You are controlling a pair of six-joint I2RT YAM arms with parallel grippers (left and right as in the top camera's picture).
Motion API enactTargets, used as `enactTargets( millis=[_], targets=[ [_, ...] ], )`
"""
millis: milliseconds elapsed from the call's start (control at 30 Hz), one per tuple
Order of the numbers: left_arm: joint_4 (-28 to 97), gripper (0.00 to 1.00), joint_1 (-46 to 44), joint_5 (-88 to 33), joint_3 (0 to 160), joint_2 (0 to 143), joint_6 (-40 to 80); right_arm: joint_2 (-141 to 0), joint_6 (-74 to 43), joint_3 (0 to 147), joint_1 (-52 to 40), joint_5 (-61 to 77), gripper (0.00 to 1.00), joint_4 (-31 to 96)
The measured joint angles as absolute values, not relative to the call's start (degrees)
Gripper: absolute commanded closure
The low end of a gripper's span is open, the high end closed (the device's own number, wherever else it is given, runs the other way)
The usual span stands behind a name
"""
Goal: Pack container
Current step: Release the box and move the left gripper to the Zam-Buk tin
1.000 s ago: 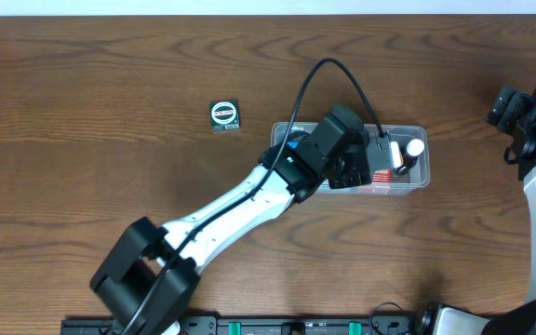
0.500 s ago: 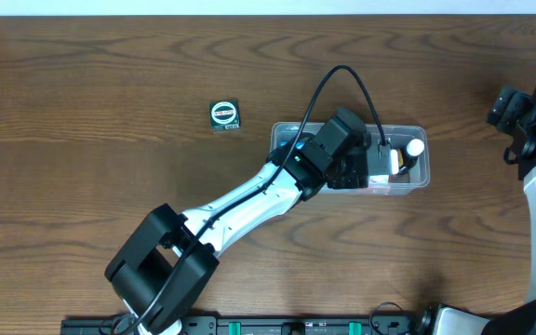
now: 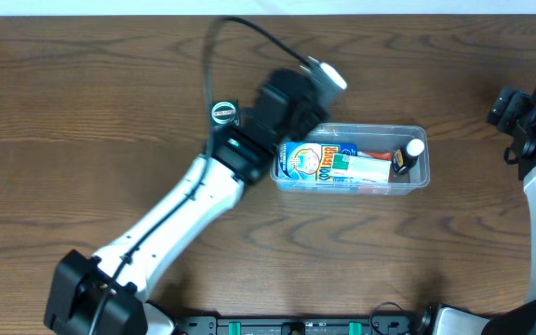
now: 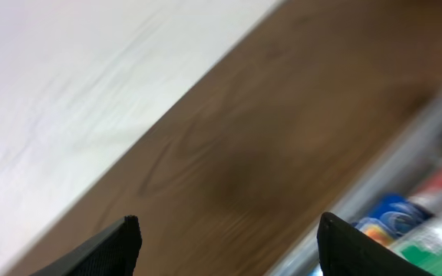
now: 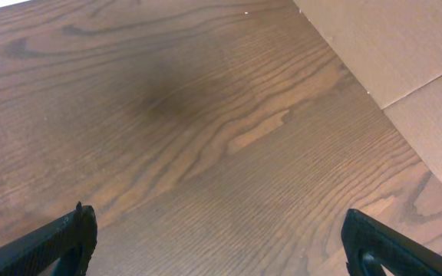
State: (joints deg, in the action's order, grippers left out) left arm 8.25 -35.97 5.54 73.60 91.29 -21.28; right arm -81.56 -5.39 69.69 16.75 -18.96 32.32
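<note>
Hovering at ten o'clock from the container (image 3: 389,127), the left gripper (image 4: 229,222) is spread and empty; likely next, lowering onto the small dark box (image 3: 223,113).

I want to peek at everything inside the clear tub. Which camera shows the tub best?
The overhead view: the whole container shows from above, inside and all. The left wrist view catches only a blurred edge of it at the right. The right wrist view shows just the table, no container.
</note>
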Motion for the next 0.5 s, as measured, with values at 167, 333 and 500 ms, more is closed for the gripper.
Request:
enactTargets(
  millis=[167,333,500],
  targets=[
    [10.87,0.25,-26.98,7.05,73.6,92.01,-11.84,-81.56,-5.39,69.69,16.75,-18.94,0.01,32.29],
    [11.75,0.25,-21.15,7.77,73.6,94.35,-5.13,-81.56,-5.39,69.69,16.75,-18.94,0.01,32.32],
    [10.5,0.25,-17.98,7.77,73.6,99.24,1.41,-81.56,-5.39,69.69,16.75,-18.94,0.01,32.32]
  ],
)
